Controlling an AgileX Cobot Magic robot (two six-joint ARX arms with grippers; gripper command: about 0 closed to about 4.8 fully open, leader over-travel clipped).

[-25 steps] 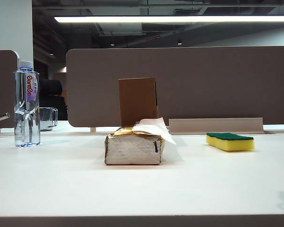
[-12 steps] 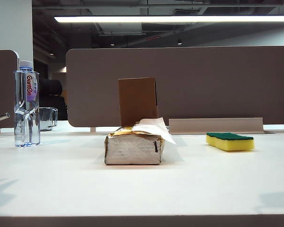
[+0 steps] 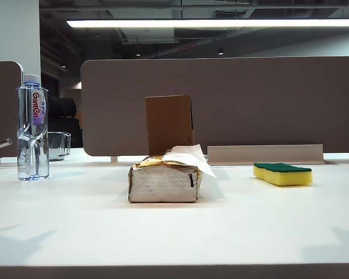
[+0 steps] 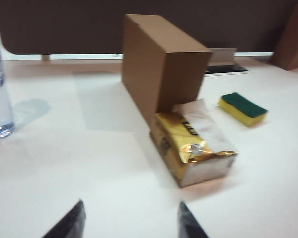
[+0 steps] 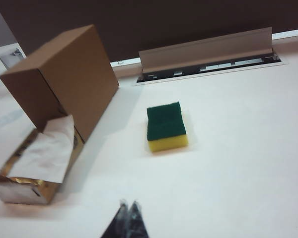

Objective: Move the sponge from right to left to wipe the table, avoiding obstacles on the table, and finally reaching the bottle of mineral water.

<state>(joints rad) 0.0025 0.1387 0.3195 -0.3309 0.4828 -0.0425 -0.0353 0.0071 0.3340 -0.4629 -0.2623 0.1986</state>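
Since the earlier frames, only our arms' shadows have grown along the front of the plain white surface [image 3: 232, 232]; every object sits where it was. We read that as both arms coming in over the surface with wiping not yet begun.

Our left gripper [image 4: 131, 220] shows its two dark fingers spread apart, holding nothing, hovering short of the foil pack. Our right gripper [image 5: 129, 218] has its fingers pressed together and empty, near the sponge but clear of it.

We count one small yellow foam sponge with a dark green top [image 3: 282, 173], lying untouched at the right of the surface. Two obstacles stand mid-surface: one silver foil tissue pack with a gold top [image 3: 164, 181] and one upright brown cardboard box [image 3: 169, 124] just behind it. One tall clear plastic water bottle with red lettering [image 3: 33, 129] stands far left, well apart from the sponge, with one short clear glass container [image 3: 59, 145] behind it.
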